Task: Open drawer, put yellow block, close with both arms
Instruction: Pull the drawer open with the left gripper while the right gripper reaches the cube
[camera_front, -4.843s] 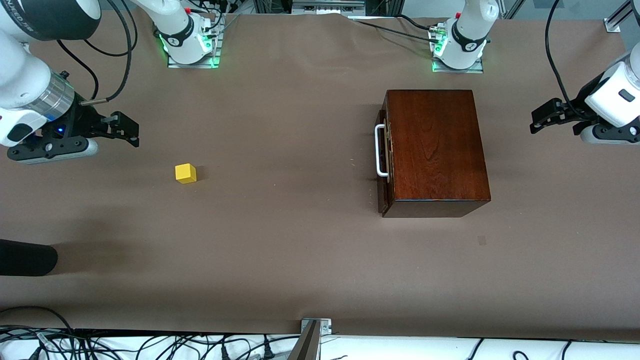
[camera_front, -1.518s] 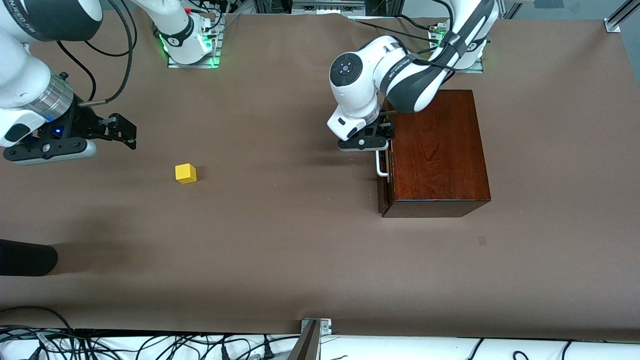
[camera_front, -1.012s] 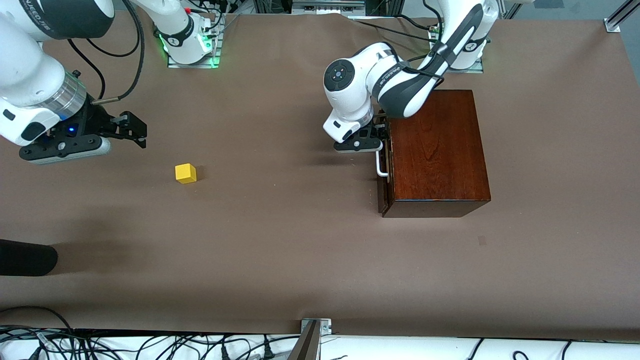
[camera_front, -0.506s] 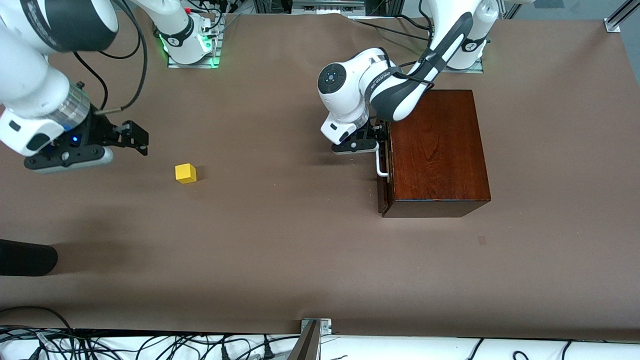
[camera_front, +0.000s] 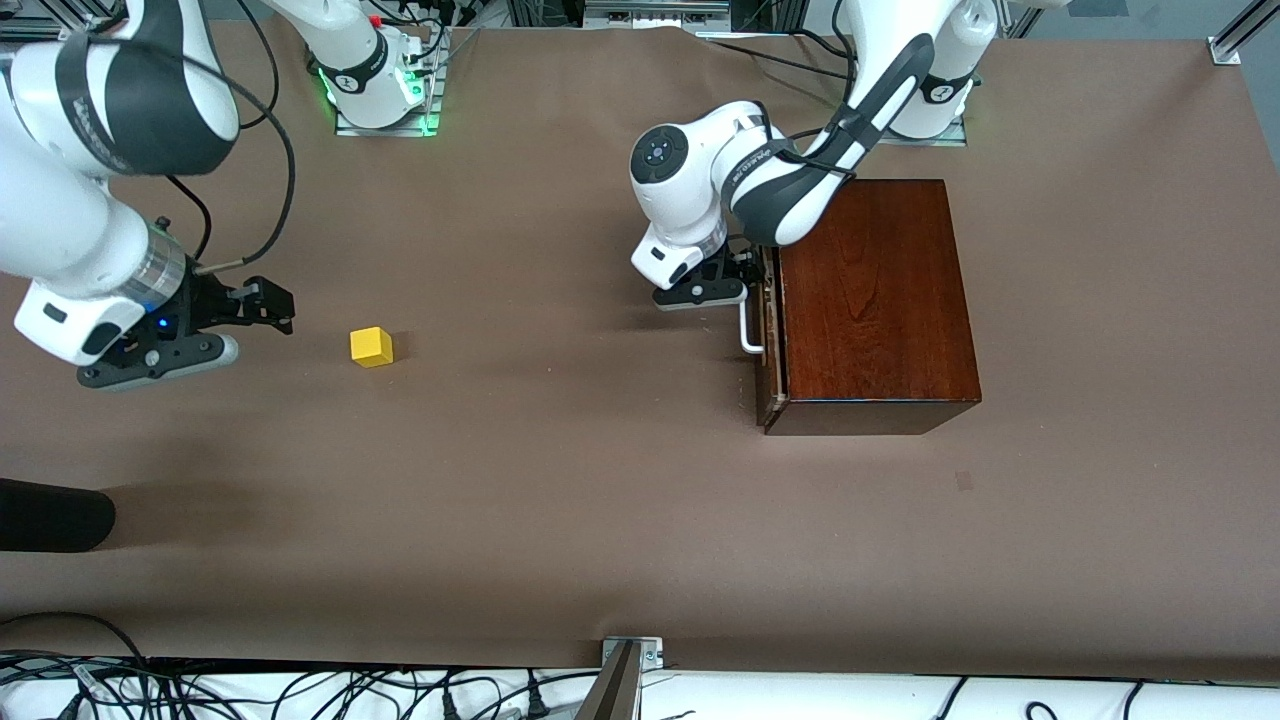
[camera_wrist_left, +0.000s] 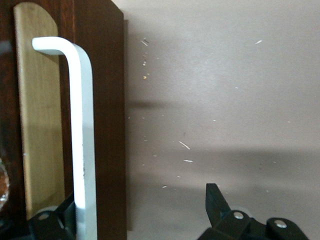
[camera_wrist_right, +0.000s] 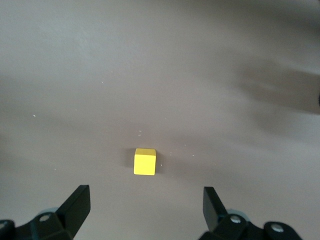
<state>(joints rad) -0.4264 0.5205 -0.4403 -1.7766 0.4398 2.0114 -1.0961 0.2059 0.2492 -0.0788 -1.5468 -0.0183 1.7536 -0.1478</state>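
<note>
The yellow block (camera_front: 371, 347) (camera_wrist_right: 145, 161) lies on the brown table toward the right arm's end. My right gripper (camera_front: 268, 302) (camera_wrist_right: 145, 200) hangs open beside it, with nothing between its fingers. The dark wooden box (camera_front: 870, 300) stands toward the left arm's end, and its drawer (camera_front: 767, 385) is pulled out a sliver. My left gripper (camera_front: 745, 283) (camera_wrist_left: 140, 205) is at the white loop handle (camera_front: 745, 335) (camera_wrist_left: 82, 130). It is open: one finger (camera_wrist_left: 52, 224) sits tucked under the handle against the drawer front, the other (camera_wrist_left: 215, 200) is out over the table.
A dark rounded object (camera_front: 50, 515) lies at the table's edge by the right arm's end. Cables and a metal bracket (camera_front: 630, 655) run along the edge nearest the front camera. Both arm bases (camera_front: 380, 85) stand along the edge farthest from it.
The left gripper has shifted toward the right arm's end with the handle, drawing the drawer slightly out. The right arm has swung lower and closer to the yellow block.
</note>
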